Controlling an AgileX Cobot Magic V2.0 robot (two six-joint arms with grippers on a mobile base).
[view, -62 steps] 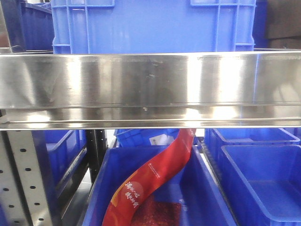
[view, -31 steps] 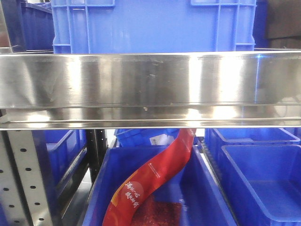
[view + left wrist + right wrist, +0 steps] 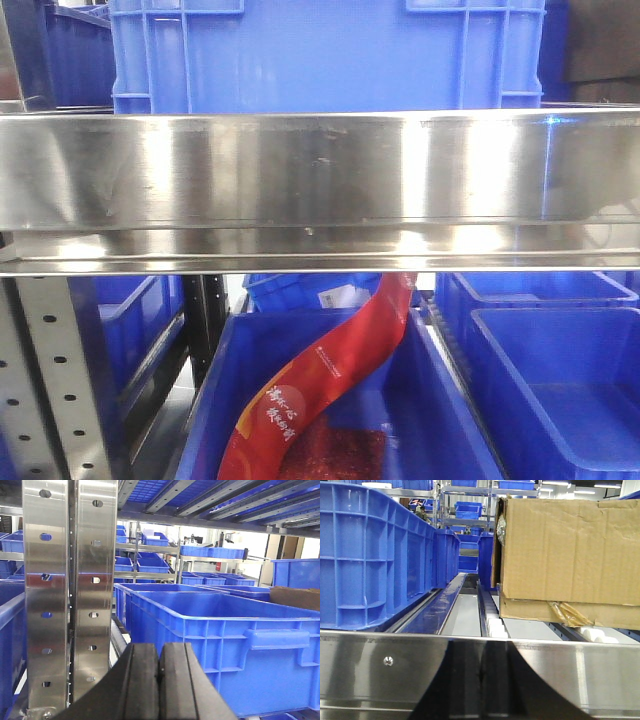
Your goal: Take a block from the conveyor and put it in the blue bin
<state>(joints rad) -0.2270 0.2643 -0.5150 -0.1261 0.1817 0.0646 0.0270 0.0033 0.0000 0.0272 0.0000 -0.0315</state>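
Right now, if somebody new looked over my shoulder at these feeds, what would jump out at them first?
Probably the red printed pouch, curling up out of the blue bin below the shiny steel shelf rail in the front view. Next, the big cardboard box on the rollers to the right in the right wrist view, facing a blue crate on the left. Both grippers, left and right, are shut on nothing.

Left hand point(image 3: 159, 672) and right hand point(image 3: 481, 680) both closed.
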